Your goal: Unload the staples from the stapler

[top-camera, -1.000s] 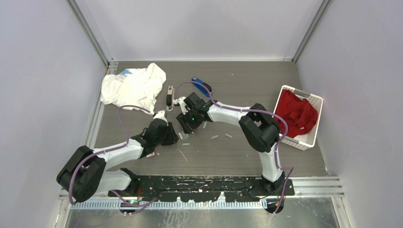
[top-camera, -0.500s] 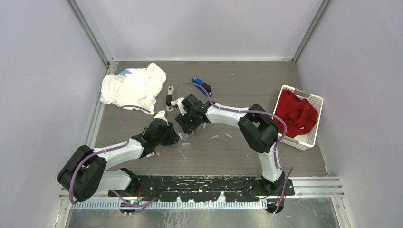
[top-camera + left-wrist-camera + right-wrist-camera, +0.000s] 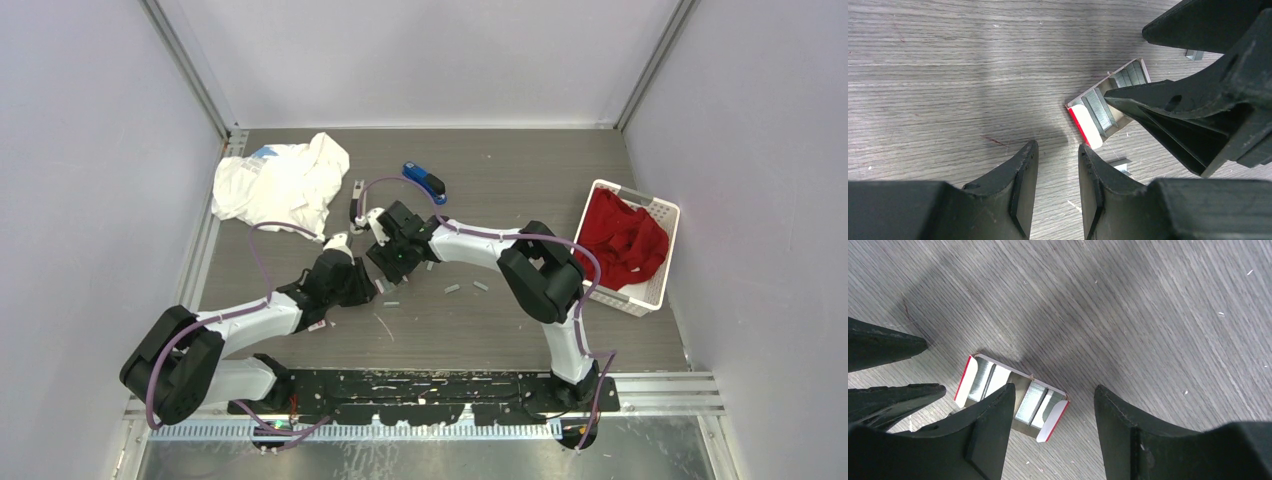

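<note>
A blue stapler point(image 3: 424, 181) lies at the back of the table, apart from both grippers. Loose strips of staples point(image 3: 452, 289) lie on the wood, one just past my left fingertip point(image 3: 1120, 164). A small white-and-red box point(image 3: 1087, 131) lies open with more staple strips point(image 3: 1035, 400) inside. My left gripper point(image 3: 1058, 147) is open just short of the box, with only bare table between its fingers. My right gripper point(image 3: 1054, 388) is open above the box. Its left finger point(image 3: 993, 415) covers the box's middle; the right finger point(image 3: 1118, 410) stands beside it.
A slim black-and-silver stapler-like thing point(image 3: 357, 203) lies just behind the grippers. A white cloth point(image 3: 280, 185) is heaped at the back left. A white basket point(image 3: 655, 290) with a red cloth point(image 3: 622, 238) stands at the right edge. The two grippers point(image 3: 378, 272) are nearly touching.
My right gripper has barely moved. The left arm has stayed put.
</note>
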